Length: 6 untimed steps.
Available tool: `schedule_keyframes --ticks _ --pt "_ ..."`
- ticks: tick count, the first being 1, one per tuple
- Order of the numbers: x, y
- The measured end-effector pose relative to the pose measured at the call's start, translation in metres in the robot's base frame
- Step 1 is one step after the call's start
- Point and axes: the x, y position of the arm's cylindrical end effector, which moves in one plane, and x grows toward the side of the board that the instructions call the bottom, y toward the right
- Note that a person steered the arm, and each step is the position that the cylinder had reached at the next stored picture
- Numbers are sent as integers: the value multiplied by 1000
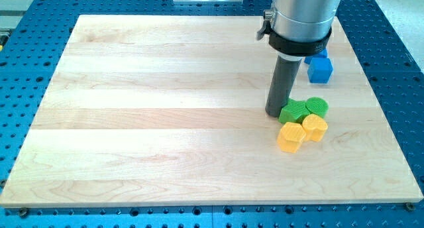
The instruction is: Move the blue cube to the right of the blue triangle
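The blue cube (320,69) sits on the wooden board (165,122) at the view's upper right. Another blue block (317,54), most likely the blue triangle, shows just above it, mostly hidden behind the arm's grey cylinder (301,19). My tip (275,113) rests on the board, left of and below the blue cube, touching or almost touching the left side of a green block (293,112).
A second green block (317,107) lies right of the first. Two yellow blocks (291,137) (315,128) lie just below the green ones, all in one tight cluster. The board lies on a blue perforated table (397,69).
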Motion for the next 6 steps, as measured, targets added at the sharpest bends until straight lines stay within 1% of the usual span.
schedule_keyframes --ticks 1,2,3,4,5,6 --pt "-47 -14" --pt "-65 60" --pt "-65 101" --pt "-88 124" --pt "-95 129" --pt "-60 154"
